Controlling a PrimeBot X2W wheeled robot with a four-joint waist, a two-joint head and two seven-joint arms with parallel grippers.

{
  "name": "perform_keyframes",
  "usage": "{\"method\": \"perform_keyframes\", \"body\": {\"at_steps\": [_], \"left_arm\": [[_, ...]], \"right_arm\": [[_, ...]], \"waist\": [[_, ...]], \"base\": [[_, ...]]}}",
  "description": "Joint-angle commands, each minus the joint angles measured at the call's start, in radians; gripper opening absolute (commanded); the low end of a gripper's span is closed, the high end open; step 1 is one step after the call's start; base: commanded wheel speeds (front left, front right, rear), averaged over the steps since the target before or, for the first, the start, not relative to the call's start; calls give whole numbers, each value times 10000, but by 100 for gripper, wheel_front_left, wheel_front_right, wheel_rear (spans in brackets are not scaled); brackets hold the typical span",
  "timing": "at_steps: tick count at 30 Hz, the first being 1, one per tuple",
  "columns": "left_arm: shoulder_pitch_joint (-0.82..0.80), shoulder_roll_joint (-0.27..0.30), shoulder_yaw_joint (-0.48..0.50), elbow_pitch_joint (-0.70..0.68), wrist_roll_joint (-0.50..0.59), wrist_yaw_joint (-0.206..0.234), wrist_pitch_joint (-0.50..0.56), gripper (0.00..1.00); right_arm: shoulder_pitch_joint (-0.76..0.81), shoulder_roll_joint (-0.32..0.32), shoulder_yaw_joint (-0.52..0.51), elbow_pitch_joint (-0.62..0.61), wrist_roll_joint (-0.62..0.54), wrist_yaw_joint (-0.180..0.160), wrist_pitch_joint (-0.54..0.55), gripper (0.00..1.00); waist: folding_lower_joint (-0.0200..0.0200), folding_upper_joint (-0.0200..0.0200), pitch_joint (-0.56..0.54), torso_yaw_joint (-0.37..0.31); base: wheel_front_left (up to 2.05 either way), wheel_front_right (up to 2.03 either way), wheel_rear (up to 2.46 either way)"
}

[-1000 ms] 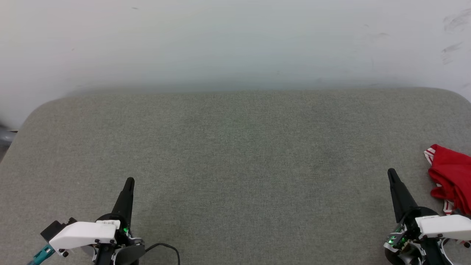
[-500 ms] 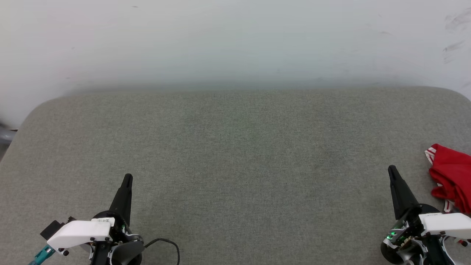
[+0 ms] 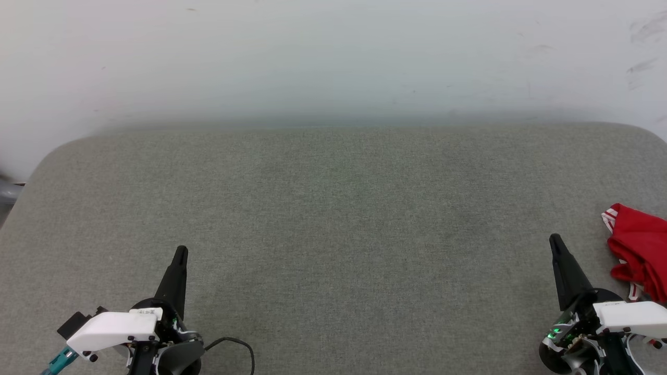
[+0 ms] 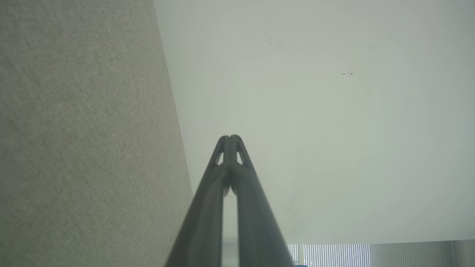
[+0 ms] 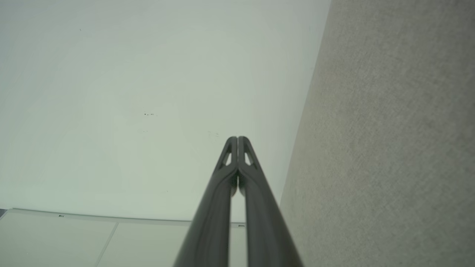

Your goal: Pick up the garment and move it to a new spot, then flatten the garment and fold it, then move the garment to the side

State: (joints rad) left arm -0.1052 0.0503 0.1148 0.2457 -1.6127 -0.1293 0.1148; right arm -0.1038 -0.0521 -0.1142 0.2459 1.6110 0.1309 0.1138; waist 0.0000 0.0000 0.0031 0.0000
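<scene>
Barely drifted since a second ago: left claw (image 3: 180, 251) and right claw (image 3: 554, 238), pinched shut, empty, parked at near edge of worktop (image 3: 333, 219), seemingly keeping its middle free. Bunched at worktop's right edge: garment (image 3: 639, 244).

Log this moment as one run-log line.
phase: pre-pick | left pincer: shut, empty | right pincer: shut, empty, left of garment | garment: crumpled, ungrasped, at right edge of grey surface
</scene>
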Motion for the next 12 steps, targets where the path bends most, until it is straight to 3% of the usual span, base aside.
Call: {"method": "perform_keyframes", "body": {"at_steps": [1,12], "left_arm": [[-79,-16,27,2,-2,-46,26,0],[-78,-16,22,1,0,-46,25,0]], "right_arm": [[-110,40,-8,8,34,-3,15,0],[-110,39,-7,8,34,-3,14,0]], "waist": [[0,0,0,0],[0,0,0,0]], "base": [[0,0,0],[0,0,0]]}}
